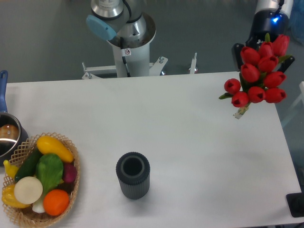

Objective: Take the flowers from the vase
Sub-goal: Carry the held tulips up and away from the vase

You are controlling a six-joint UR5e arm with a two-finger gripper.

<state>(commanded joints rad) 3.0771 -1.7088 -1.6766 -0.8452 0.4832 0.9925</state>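
The flowers (259, 76), a bunch of red tulip buds on green stems, hang in the air over the table's far right edge. My gripper (260, 59) is shut on them from behind; the buds hide most of its fingers, and only a dark finger shows on each side of the bunch. The stem ends point down and left, clear of the table. The vase (133, 175), dark grey and ribbed, stands upright and empty near the table's front middle, far to the left of the flowers.
A wicker basket (71, 187) of colourful vegetables sits at the front left corner. A steel pot (8, 135) with a blue handle is at the left edge. The arm's base (128, 38) stands behind the table. A dark object (297, 204) lies off the front right corner.
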